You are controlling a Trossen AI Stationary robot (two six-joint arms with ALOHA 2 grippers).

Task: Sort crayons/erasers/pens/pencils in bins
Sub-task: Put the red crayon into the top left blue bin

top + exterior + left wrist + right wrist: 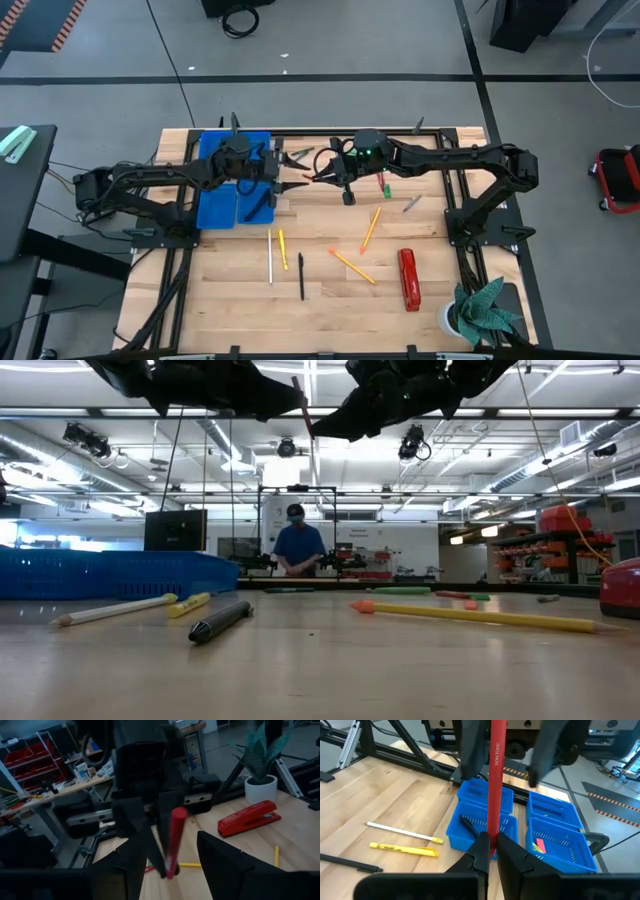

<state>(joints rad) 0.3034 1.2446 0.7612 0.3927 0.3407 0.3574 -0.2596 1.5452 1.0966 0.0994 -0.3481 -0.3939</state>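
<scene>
A red crayon (496, 780) hangs in mid-air above the table's far middle, beside the blue bins (235, 180). My right gripper (322, 176) is shut on one end of it. My left gripper (296, 184) faces it, open. Its two fingers (470, 755) stand on either side of the crayon's other end, with a gap to each. One bin holds a black pen (470, 826), another a pink eraser (539, 846). On the wood lie a white pencil (269, 256), a yellow highlighter (283, 249), a black pen (300, 277) and two orange pencils (352, 265). My right gripper pinches the crayon near its one end (493, 837) between its two fingers. The crayon stands steeply up from the fingertips, across the line of the fingers, toward my left gripper. It is lifted clear of the table and the bins.
A red stapler (408, 278) lies at the near right, with a potted plant (480, 312) at the near right corner. A green crayon (386, 186) and a grey pen (411, 204) lie below my right arm. Green-handled scissors (300, 156) lie at the far edge. A person (297, 545) stands beyond the table.
</scene>
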